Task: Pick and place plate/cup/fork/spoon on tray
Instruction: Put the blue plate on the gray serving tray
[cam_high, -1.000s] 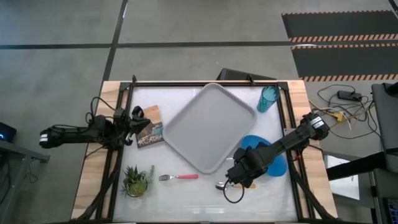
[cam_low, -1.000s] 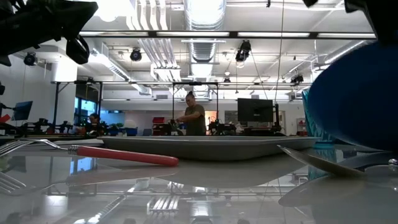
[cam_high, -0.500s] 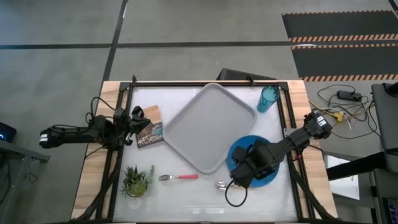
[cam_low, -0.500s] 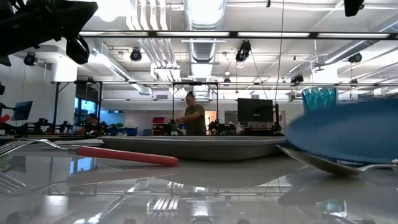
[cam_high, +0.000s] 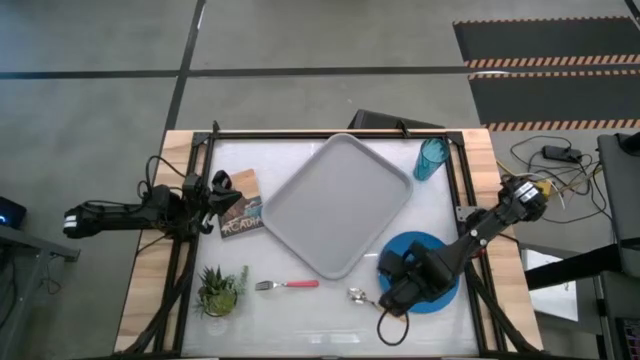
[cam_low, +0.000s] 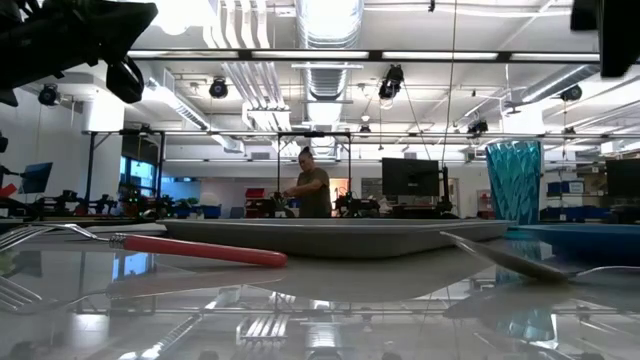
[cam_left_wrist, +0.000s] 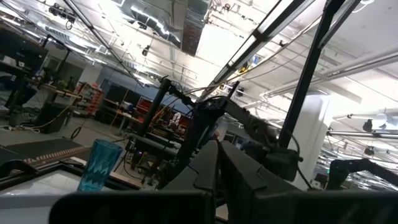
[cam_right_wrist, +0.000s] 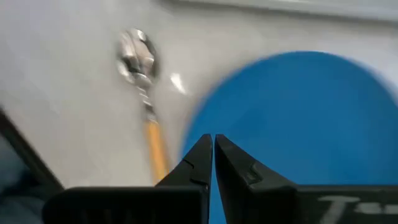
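Observation:
The blue plate (cam_high: 428, 262) lies level right of the tray's near corner and shows low in the low view (cam_low: 585, 232). My right gripper (cam_high: 396, 292) is shut well above its near-left rim. The orange-handled spoon (cam_right_wrist: 148, 118) lies beside that rim, its bowl (cam_high: 355, 294) on the table. The pink-handled fork (cam_high: 288, 285) lies flat near the front edge. The teal cup (cam_high: 432, 158) stands upright at the far right. The grey tray (cam_high: 340, 205) lies mid-table. My left gripper (cam_high: 215, 195) waits shut at the table's left edge. My right gripper is shut well above the plate's near-left rim (cam_right_wrist: 196, 129), coming from above and pointing down. The fingers are closed on each other and don't touch the plate. The plate sits level, at or just above the table top.
A booklet (cam_high: 241, 208) lies left of the tray by my left gripper. A small potted plant (cam_high: 220, 290) stands at the near left. Free table shows between fork and spoon. A person (cam_low: 312, 186) stands in the room beyond the table.
My right gripper has moved toward the table's near edge. The plate stood steeply tilted a second ago, was half lowered half a second ago, and now lies level, nearer the front edge. The spoon and fork have stayed put.

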